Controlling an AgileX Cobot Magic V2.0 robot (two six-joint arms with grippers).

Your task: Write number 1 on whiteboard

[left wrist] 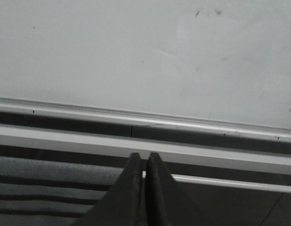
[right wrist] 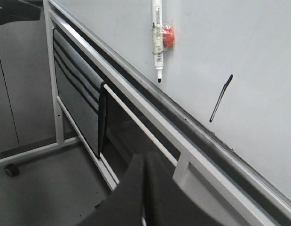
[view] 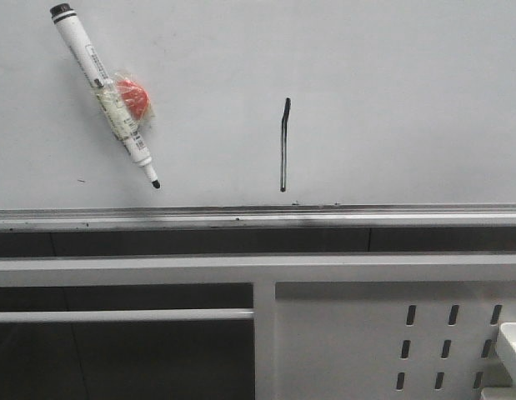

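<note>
**A finished stroke on the board, both grippers closed and clear of it**

A pale grey-white whiteboard point(view: 391, 83) fills the scene, with a silver ledge point(view: 258, 218) along its bottom edge and a white stand frame below it.

The left gripper point(left wrist: 144, 165) has its two dark fingers pressed together with only a hairline seam between them, holding nothing. It points toward the ledge and frame bars from below the board and touches neither. The right gripper point(right wrist: 145, 162) is likewise closed and empty, its fingers meeting along a thin line. It is set back from the board, looking at it from an angle, well apart from the writing. Neither arm appears in the front view.

The number 1 point(view: 284, 146) stands near the middle of the board: a thin black vertical stroke with a slight angled tick at its top, its foot ending just above the ledge. To its left, a white marker pen point(view: 106, 94) clings tilted to the board, black tip lowest, with a red round piece point(view: 132, 97) taped to its barrel. A perforated white panel point(view: 391, 342) sits below right.
</note>
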